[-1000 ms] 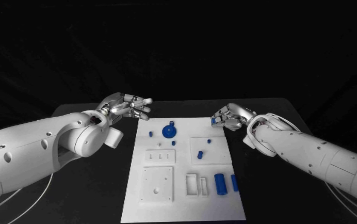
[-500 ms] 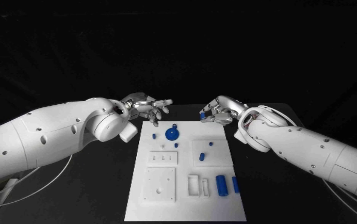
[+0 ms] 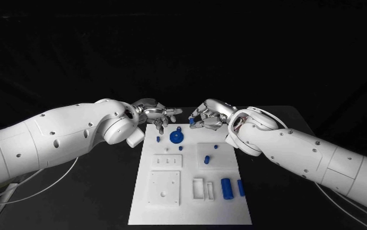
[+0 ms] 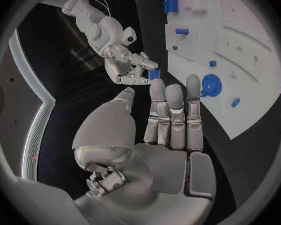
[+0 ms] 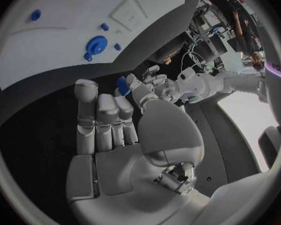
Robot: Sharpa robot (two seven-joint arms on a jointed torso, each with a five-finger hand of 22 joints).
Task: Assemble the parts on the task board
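The white task board (image 3: 191,214) lies lengthwise in the middle of the table. My right hand (image 3: 209,114) hovers over its far edge and pinches a small blue piece (image 3: 191,120) between thumb and a finger; the same piece (image 4: 155,74) (image 5: 123,85) appears in both wrist views. My left hand (image 3: 157,116) faces it a short way off above the board's far left corner, fingers apart, holding nothing. A round blue disc with a knob (image 3: 176,136) stands on the board just below both hands.
Small blue pegs (image 3: 158,139) (image 3: 181,147) (image 3: 206,159) stand on the board. Two blue cylinders (image 3: 226,188) (image 3: 241,187) lie near its right edge. White raised blocks (image 3: 162,188) occupy the near left. Black table (image 3: 92,198) surrounds the board.
Both hands have moved inward toward each other above the board's far edge. The right hand has carried the blue piece to the left.
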